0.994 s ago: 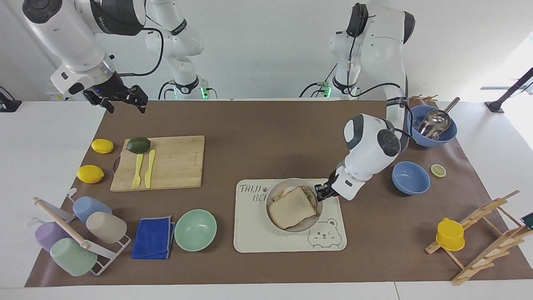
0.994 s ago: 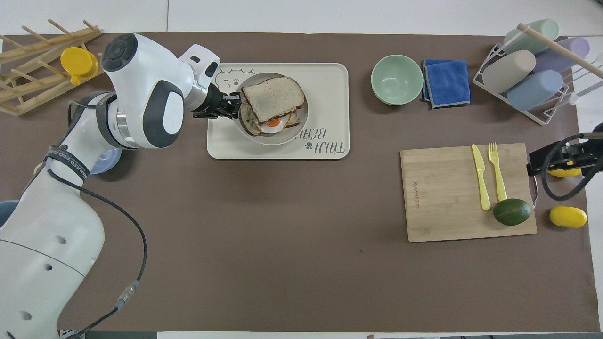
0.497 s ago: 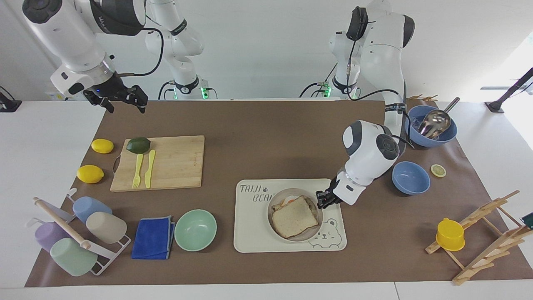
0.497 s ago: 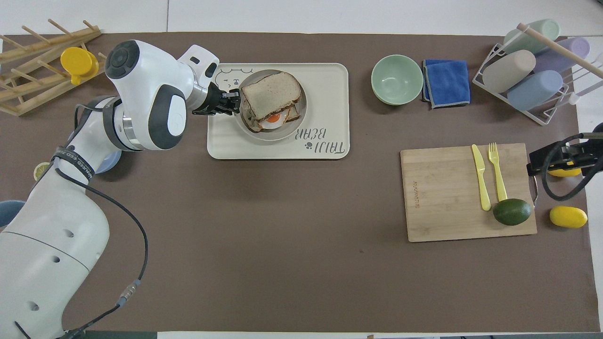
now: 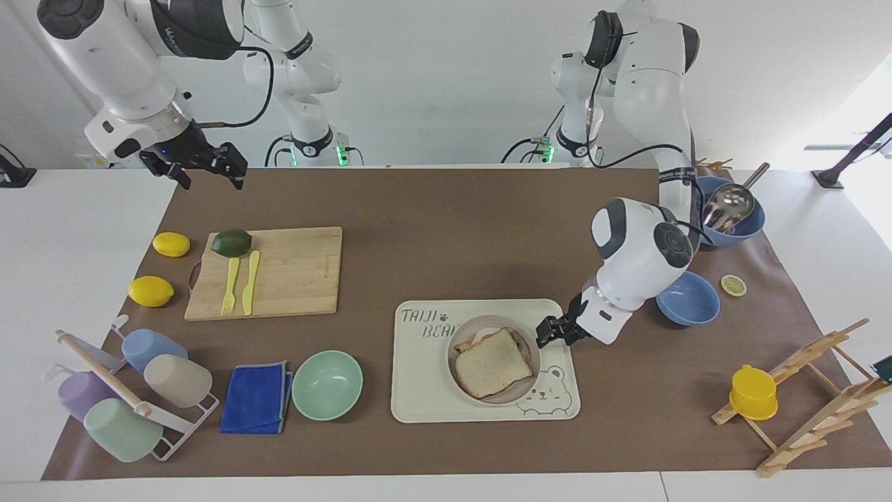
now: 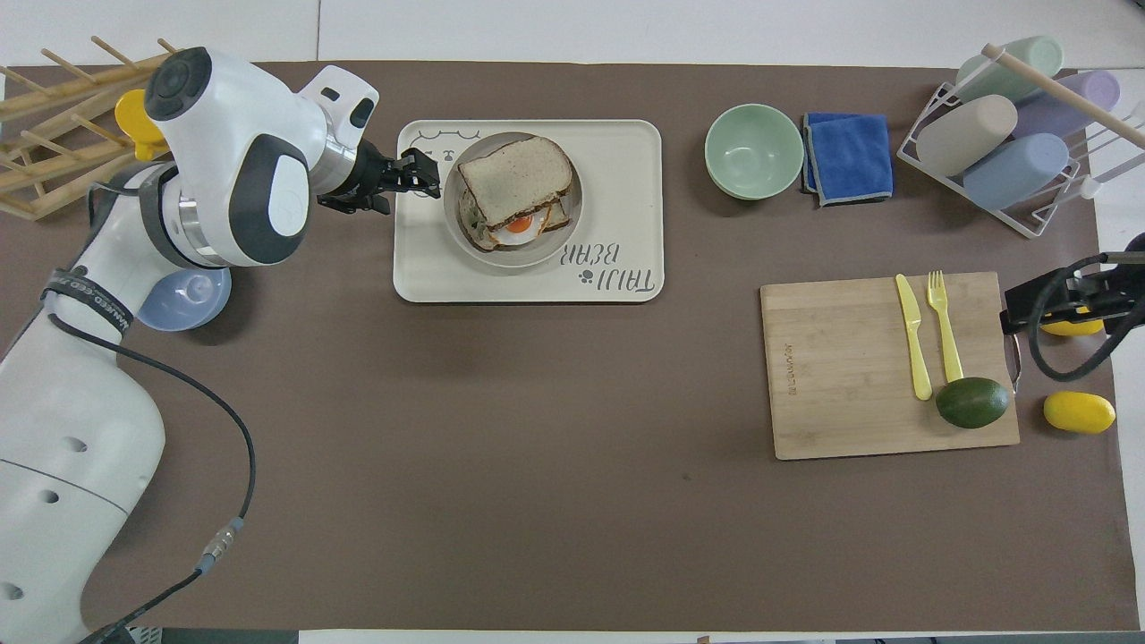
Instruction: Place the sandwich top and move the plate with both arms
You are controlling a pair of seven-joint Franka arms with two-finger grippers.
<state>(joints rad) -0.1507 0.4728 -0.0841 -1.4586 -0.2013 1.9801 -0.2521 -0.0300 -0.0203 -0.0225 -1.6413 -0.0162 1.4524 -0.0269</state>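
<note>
The plate [image 5: 527,373] [image 6: 537,257] rests on the cream bear tray [image 5: 418,390] [image 6: 626,148]. In it lies the sandwich top [image 5: 491,365] [image 6: 517,177], a pale slice set askew over a lower slice with a fried egg [image 6: 519,224]. My left gripper [image 5: 548,332] [image 6: 410,179] hangs open just off the plate's rim, over the tray's edge toward the left arm's end, holding nothing. My right gripper [image 5: 203,167] [image 6: 1054,302] waits open in the air over the mat's corner at the right arm's end.
A mint bowl [image 5: 327,384], a blue cloth [image 5: 256,397] and a cup rack [image 5: 125,390] lie toward the right arm's end. The cutting board [image 5: 293,272] carries a fork, knife and avocado, with lemons [image 5: 150,291] beside it. Two blue bowls [image 5: 690,300] and a wooden rack [image 5: 808,390] stand near the left arm.
The left gripper opened, let go at the plate's rim and drew back toward the left arm's end. The plate with the sandwich slid a little farther from the robots. The right arm stayed still.
</note>
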